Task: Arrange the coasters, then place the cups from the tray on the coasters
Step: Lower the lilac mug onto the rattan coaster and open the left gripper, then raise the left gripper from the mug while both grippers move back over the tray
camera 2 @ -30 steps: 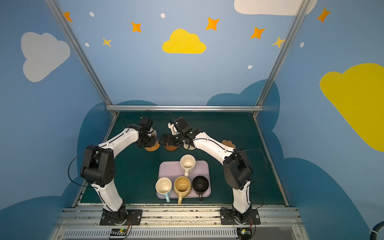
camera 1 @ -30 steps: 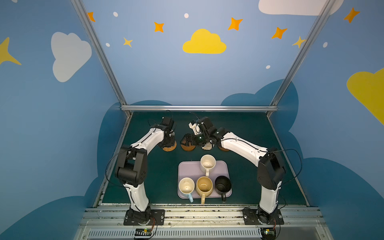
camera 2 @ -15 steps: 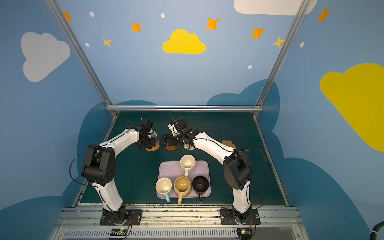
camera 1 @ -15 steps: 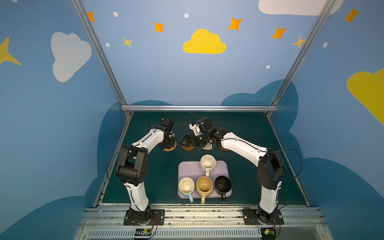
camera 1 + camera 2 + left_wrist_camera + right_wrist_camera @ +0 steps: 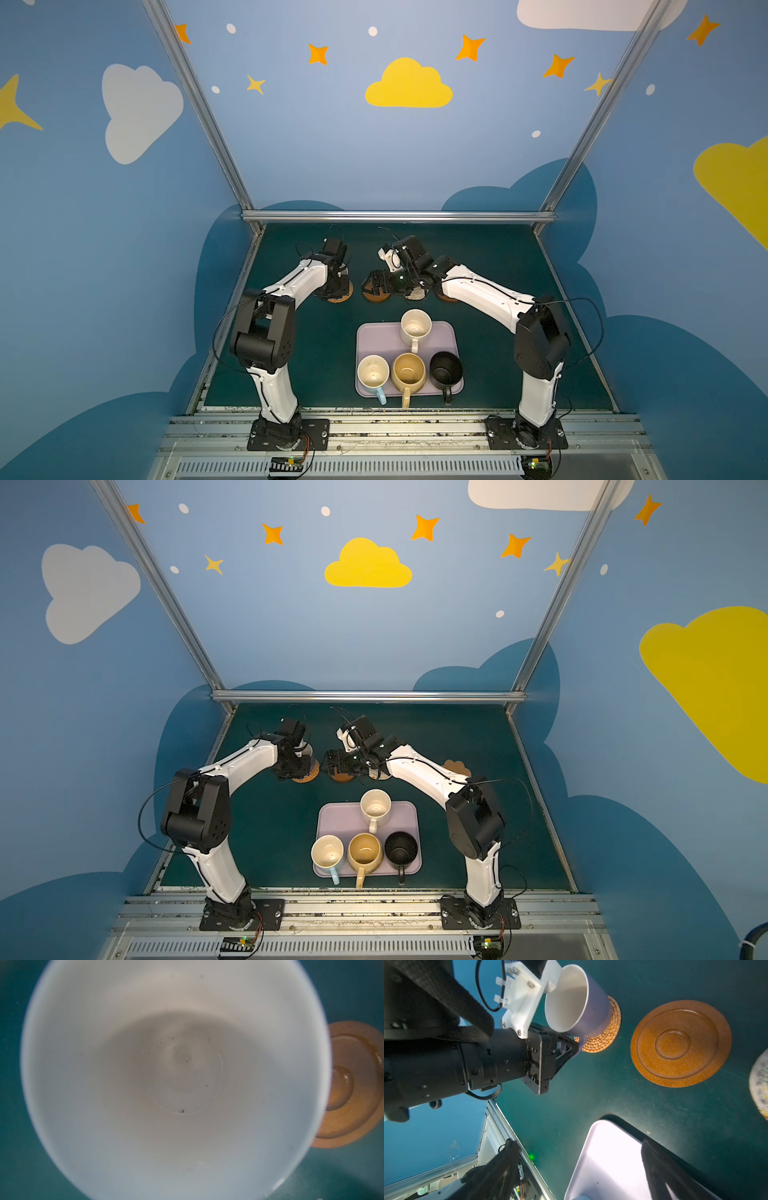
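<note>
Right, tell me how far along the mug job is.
Done: the coasters lie spread out beyond the tray, and the lilac mug stands on the woven coaster. In hand: the left fingers are shut on that mug's handle. To do: the cream mug, blue mug, yellow mug and black mug sit on the tray; the right fingers are open and empty.

Finding: no text, label, brand, number or sign can be read in any view. The lilac cup [image 5: 593, 1007], the tray [image 5: 374, 340] and the brown coaster [image 5: 681, 1043] beside that cup show plain surfaces. The wall behind the tray bears painted shapes only, a yellow cloud [image 5: 409, 85] among them. Any marking on the arms is too small or blurred to make out.
</note>
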You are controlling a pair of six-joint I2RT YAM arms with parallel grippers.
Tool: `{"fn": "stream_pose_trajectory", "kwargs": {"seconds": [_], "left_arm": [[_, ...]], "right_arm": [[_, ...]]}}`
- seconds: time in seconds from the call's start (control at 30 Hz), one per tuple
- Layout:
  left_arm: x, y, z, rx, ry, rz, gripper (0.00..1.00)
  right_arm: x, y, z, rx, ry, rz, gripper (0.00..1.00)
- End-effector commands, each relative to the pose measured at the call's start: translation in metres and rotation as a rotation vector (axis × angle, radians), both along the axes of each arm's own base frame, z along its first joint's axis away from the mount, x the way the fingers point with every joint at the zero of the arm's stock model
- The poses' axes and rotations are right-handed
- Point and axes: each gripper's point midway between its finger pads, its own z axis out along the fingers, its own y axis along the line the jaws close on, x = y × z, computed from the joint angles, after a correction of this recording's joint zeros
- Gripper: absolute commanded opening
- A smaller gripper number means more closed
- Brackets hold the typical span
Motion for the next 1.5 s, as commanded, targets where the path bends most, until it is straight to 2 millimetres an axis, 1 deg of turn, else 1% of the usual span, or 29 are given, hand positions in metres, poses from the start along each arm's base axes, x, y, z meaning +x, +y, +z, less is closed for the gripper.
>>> {"fn": "stream_pose_trajectory", "kwargs": {"seconds": [0.0, 0.07, 0.27, 0.4, 0.5, 0.63, 0.77, 0.87, 0.97, 1.03, 1.07, 1.1, 1.13, 1.33, 1.37, 1.47], "left_arm": [[-0.004, -0.004, -0.001, -0.027, 0.002, 0.005, 0.04], [-0.004, -0.003, -0.001, -0.020, 0.008, 0.004, 0.04], [-0.003, -0.002, 0.001, -0.014, 0.012, 0.011, 0.10], [-0.003, 0.001, 0.003, -0.003, 0.004, 0.023, 0.19], [-0.004, 0.002, 0.005, 0.005, 0.008, 0.019, 0.23], [-0.004, 0.002, 0.010, 0.001, -0.009, 0.020, 0.35], [-0.003, 0.003, 0.013, 0.007, -0.016, 0.020, 0.37], [-0.003, 0.003, 0.015, 0.005, -0.020, 0.021, 0.46], [-0.004, 0.005, 0.020, 0.009, -0.029, 0.036, 0.47], [-0.004, 0.004, 0.029, 0.002, -0.049, 0.038, 0.53], [-0.003, 0.003, 0.034, -0.006, -0.060, 0.035, 0.58], [-0.004, 0.002, 0.039, -0.013, -0.066, 0.030, 0.67], [-0.004, 0.002, 0.044, -0.018, -0.073, 0.030, 0.73], [-0.011, -0.001, 0.070, -0.057, -0.105, 0.038, 0.97], [-0.012, -0.002, 0.074, -0.067, -0.108, 0.041, 1.00], [-0.016, -0.006, 0.089, -0.108, -0.136, 0.041, 1.00]], "right_arm": [[-0.005, 0.002, -0.010, -0.012, 0.012, 0.016, 0.92], [-0.004, 0.002, -0.010, -0.012, 0.012, 0.015, 0.92], [-0.004, 0.003, -0.009, -0.013, 0.010, 0.019, 0.92], [-0.004, 0.003, -0.010, -0.013, 0.016, 0.019, 0.92], [-0.005, 0.004, -0.009, -0.009, 0.015, 0.023, 0.92], [-0.004, 0.004, -0.009, -0.010, 0.016, 0.022, 0.92], [-0.005, 0.005, -0.008, -0.010, 0.015, 0.024, 0.92], [-0.005, 0.005, -0.006, -0.008, 0.010, 0.025, 0.92], [-0.003, 0.001, -0.002, -0.020, -0.011, 0.021, 0.92], [-0.003, -0.002, 0.002, -0.029, -0.029, 0.022, 0.92], [-0.003, -0.004, 0.004, -0.035, -0.041, 0.023, 0.92], [-0.002, -0.005, 0.006, -0.041, -0.051, 0.024, 0.92], [-0.002, -0.007, 0.008, -0.048, -0.062, 0.023, 0.92], [-0.003, -0.020, 0.019, -0.076, -0.106, 0.005, 0.92], [-0.004, -0.023, 0.021, -0.079, -0.113, 0.002, 0.92], [-0.008, -0.030, 0.031, -0.084, -0.138, -0.004, 0.92]]}}
